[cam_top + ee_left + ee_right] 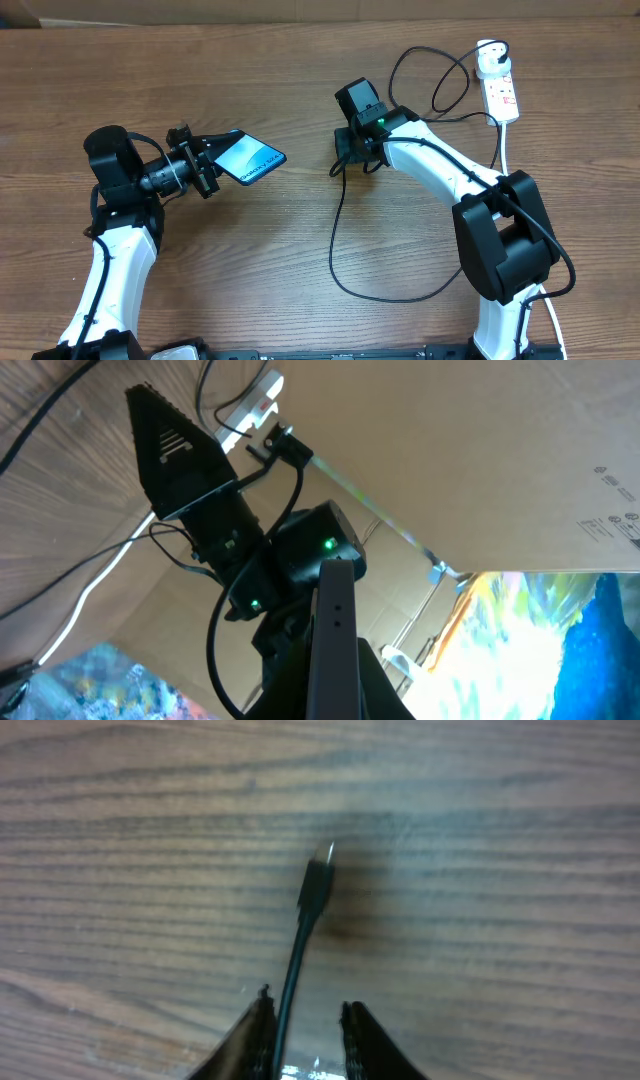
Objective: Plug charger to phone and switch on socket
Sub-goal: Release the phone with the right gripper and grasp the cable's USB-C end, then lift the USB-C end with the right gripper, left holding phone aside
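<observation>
Left fingers (208, 183) pinch the phone (252, 158) edgewise (screen tilted); right fingers (255, 1040) are part open around the charger (300, 940) cable, well apart.

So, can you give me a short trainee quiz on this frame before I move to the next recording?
1. True or false: the charger connector is already in the phone.
2. Fill in: the right gripper is part open around the charger's ____, just behind the connector.
3. What holds the phone? A. left gripper B. right gripper C. neither gripper

Key: 1 false; 2 cable; 3 A.
</observation>
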{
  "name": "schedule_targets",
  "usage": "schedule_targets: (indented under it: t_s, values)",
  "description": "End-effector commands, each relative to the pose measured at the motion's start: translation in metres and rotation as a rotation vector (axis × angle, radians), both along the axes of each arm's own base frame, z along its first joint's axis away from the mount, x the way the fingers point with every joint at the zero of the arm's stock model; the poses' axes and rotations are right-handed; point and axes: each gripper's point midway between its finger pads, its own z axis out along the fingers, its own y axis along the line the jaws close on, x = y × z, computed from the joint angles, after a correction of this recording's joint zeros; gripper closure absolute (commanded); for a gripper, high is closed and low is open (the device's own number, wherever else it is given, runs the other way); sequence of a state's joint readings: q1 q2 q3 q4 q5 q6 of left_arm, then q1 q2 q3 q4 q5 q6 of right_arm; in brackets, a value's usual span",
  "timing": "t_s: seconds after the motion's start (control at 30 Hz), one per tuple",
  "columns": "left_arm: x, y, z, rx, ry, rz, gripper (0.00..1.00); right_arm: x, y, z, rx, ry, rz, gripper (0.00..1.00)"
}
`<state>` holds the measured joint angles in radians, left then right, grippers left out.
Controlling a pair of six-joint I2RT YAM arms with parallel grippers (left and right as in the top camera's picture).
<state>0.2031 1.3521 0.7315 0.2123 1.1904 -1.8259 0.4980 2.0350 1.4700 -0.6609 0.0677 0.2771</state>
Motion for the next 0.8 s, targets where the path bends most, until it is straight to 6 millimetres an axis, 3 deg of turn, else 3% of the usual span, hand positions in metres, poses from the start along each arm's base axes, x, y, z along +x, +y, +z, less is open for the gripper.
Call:
schedule_targets:
  t_s: [0.0, 0.3, 0.43, 0.6, 0.77]
  values:
    - [0.009, 0.005, 0.009, 0.048, -0.074, 0.026, 0.96, 0.017, -0.001, 0.013, -0.029, -0.079, 0.013, 0.75]
    - [0.033, 0.035, -0.025, 0.233, -0.036, 0.244, 0.95, 0.033, 0.000, 0.002, -0.090, -0.057, 0.003, 0.74]
    - [0.038, 0.047, -0.035, 0.315, -0.037, 0.303, 0.96, 0.036, 0.005, 0.007, -0.127, -0.012, 0.017, 0.74]
    - [0.047, 0.066, -0.043, 0.442, -0.076, 0.384, 0.96, 0.033, 0.006, 0.011, -0.167, 0.052, 0.002, 0.73]
    - [0.045, 0.082, -0.061, 0.527, -0.006, 0.450, 0.96, 0.027, 0.013, -0.001, -0.201, 0.075, 0.014, 0.73]
